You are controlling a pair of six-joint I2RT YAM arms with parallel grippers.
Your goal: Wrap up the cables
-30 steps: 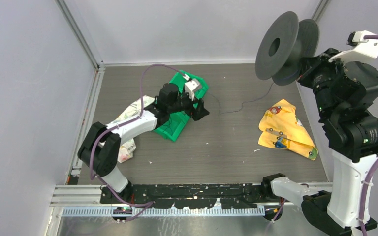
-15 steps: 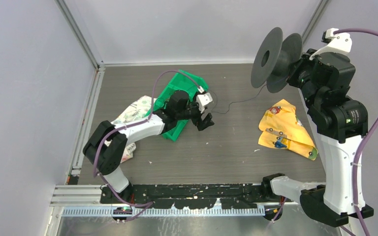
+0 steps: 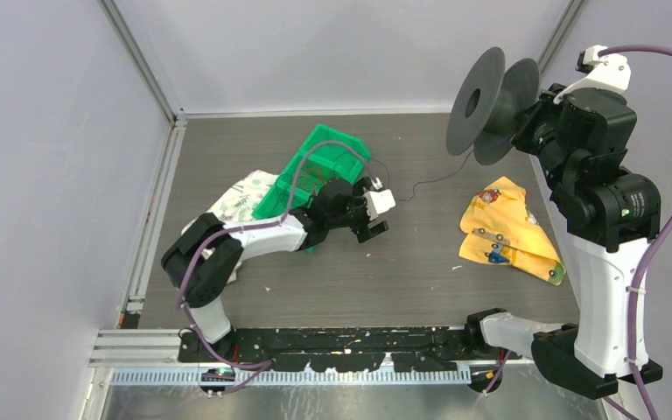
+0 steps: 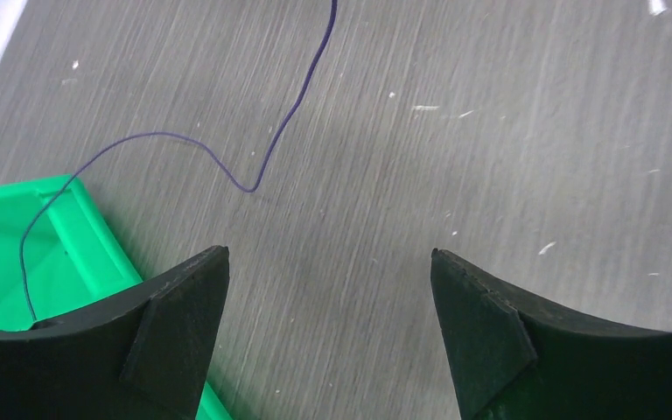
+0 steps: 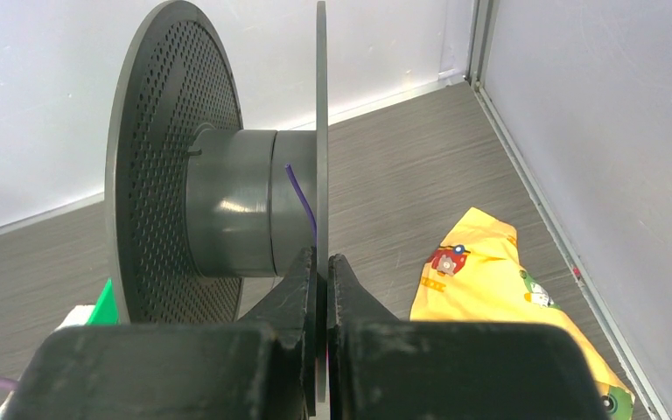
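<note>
Hovering low, your left gripper [image 4: 328, 262] gapes wide, holding nothing, near the thin cable [image 4: 267, 157] (it trails out of the green bin [image 4: 61, 249] across the table [image 4: 534, 131]); your right gripper [image 5: 322, 267] pinches the raised black spool [image 5: 166, 166] by one flange.

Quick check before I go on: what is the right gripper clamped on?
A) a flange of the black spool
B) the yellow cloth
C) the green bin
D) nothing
A: in the right wrist view the right gripper has its jaws closed on the thin edge of one flange of the black spool.
</note>
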